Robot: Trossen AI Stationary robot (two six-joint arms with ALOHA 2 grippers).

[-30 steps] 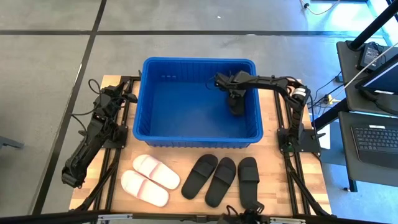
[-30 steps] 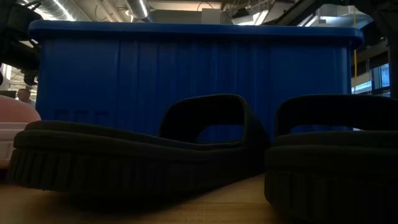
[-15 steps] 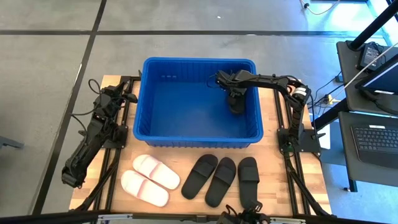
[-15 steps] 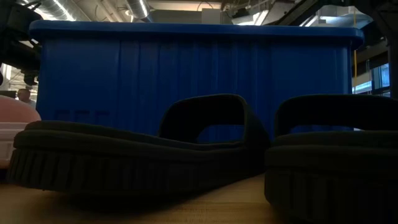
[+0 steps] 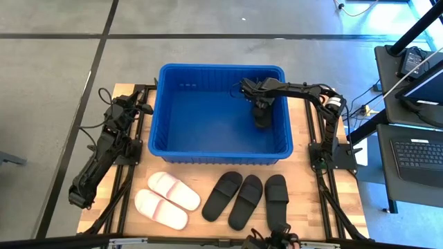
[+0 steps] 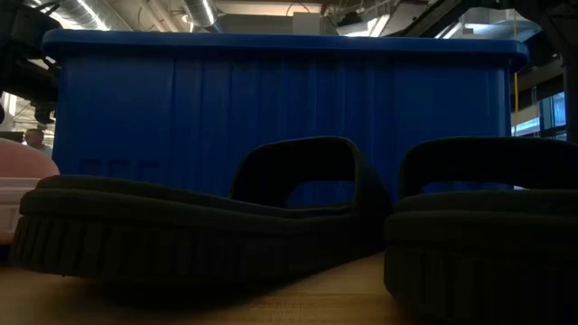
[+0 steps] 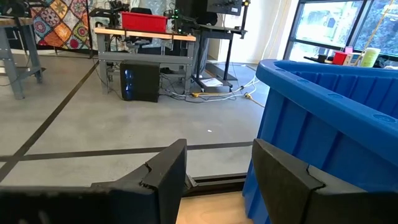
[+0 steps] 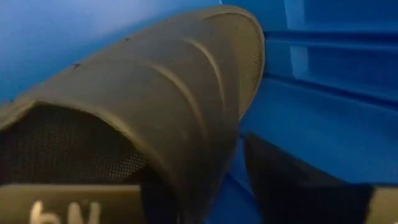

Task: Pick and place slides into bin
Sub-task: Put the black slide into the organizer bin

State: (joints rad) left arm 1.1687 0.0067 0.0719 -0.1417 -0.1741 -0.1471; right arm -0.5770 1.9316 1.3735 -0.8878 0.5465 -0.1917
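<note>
A large blue plastic bin (image 5: 173, 131) sits at the far-middle of a wooden table (image 5: 304, 187), seen from above. The right arm reaches over the bin's right side, and the right gripper (image 5: 261, 111) hangs inside the bin with a black slide (image 5: 261, 116) at its fingers. The right wrist view shows that slide's ribbed strap (image 8: 180, 99) filling the frame against the blue wall, one dark finger (image 8: 280, 174) beside it; whether the fingers clamp the slide or have let it go cannot be told.

On the table in front of the bin lie five more slides: two white ones (image 5: 166, 199) side by side on the left, angled, and three black ones (image 5: 248, 198) in a row on the right (close together, the two on the left touching).

The left arm rests along the table's left edge, its left gripper (image 7: 214, 180) beside the bin's outer wall, fingers parted and holding nothing.
</note>
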